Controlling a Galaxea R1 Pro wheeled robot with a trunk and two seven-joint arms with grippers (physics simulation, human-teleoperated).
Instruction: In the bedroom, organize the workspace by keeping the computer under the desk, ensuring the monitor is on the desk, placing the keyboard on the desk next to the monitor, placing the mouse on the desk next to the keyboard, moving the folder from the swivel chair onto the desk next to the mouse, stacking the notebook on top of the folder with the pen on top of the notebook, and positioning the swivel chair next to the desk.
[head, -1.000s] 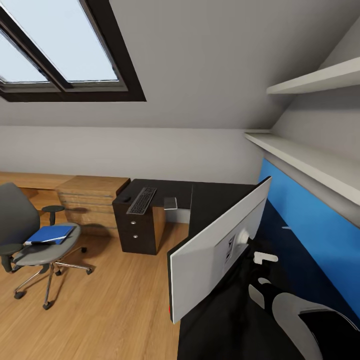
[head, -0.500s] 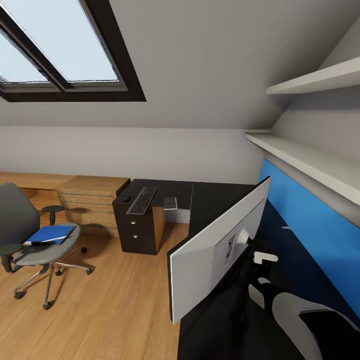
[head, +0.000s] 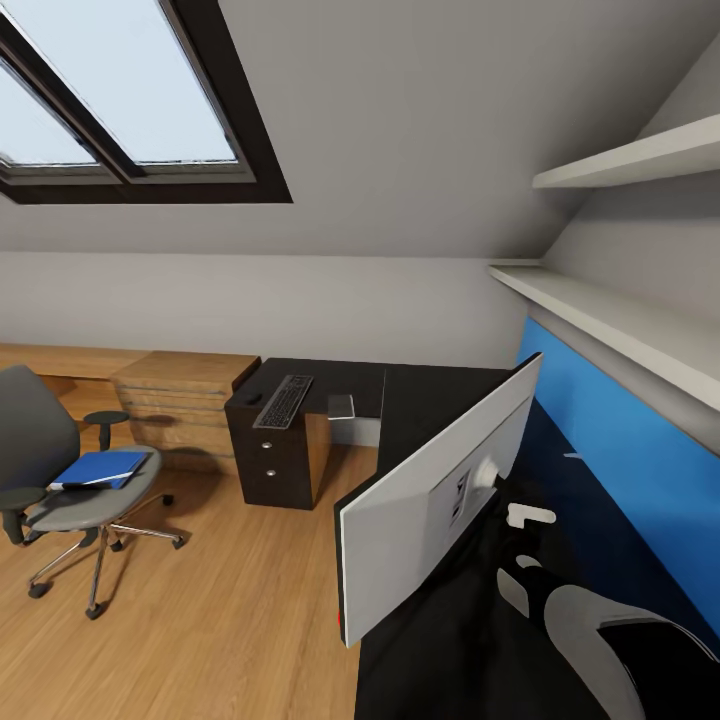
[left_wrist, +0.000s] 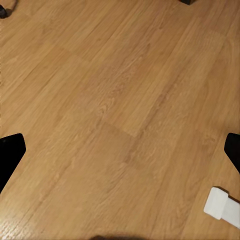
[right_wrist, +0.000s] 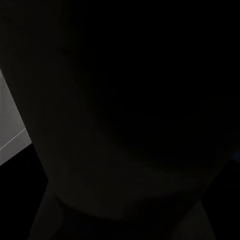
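From my head camera, the monitor (head: 420, 510) stands on the glossy black counter (head: 430, 400) right before me, its white back toward me, a thin black edge and a red dot at its lower near corner. Its long axis runs from near-left to far-right, slanting away toward the blue wall panel (head: 620, 460). My right arm (head: 600, 630) reaches in behind it; its pincer is hidden by the screen, so I cannot tell whether it is clenched or released. Farther along the counter, on its far wing above a dark drawer unit (head: 270, 460), lies the keyboard (head: 283, 400), slim with dark keys, its length pointing away from me toward the wall. A small grey flat thing (head: 341, 406) lies just beside it. Well apart on the wood floor (head: 220, 610) stands the swivel chair (head: 70, 480), and the bright-blue folder (head: 100, 468) lies flat on its seat. Between chair and counter stands a low oak drawer unit (head: 180, 400).

In my left wrist camera, I see wood planks (left_wrist: 115, 115), with my left pincer's (left_wrist: 120, 150) two dark fingertips (left_wrist: 10, 150) wide apart, released and holding nothing; a small white block (left_wrist: 222, 205) sits at one corner.

My right wrist camera is almost wholly dark, with a pale grey sliver (right_wrist: 7, 130) at one edge.
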